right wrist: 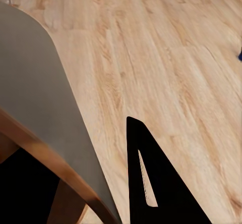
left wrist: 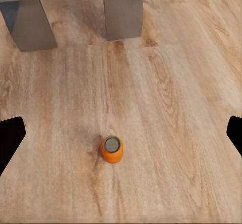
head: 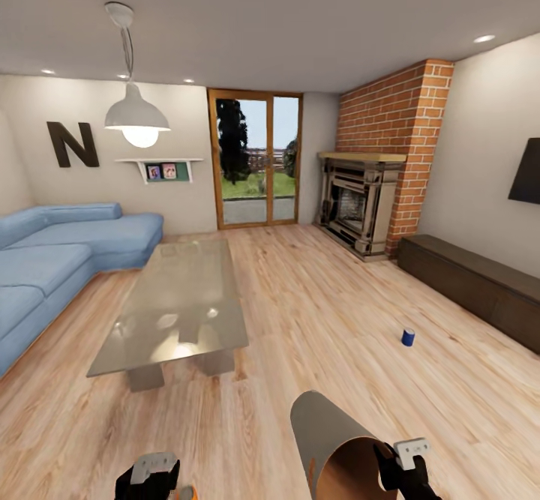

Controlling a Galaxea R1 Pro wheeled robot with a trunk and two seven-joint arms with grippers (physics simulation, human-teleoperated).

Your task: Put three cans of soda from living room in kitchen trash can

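- The right gripper is seen at the lower edge of the head view, its dark fingers closed on the rim of the tash can, which is held tilted with its orange-brown inside turned toward the camera.
- In the right wrist view the bin's grey wall and orange-brown rim are clamped between the black fingers.
- The left gripper is shown low in the head view, and its fingers are spread wide with nothing between them (in the left wrist view only their dark tips are caught at the two edges).
- An orange can of soda is seen standing upright on the wood floor in line with the open left fingers, not touched by them; no label can be read on it.
- A dark blue can of soda stands on the floor well to the right, near the long dark bench.
- The glossy low table is placed ahead, with the blue sofa to its left.
- A large dark letter "N" is mounted on the far wall, and that is the only writing that can be read.
- The brick fireplace and glass doors are set at the back of the living room.
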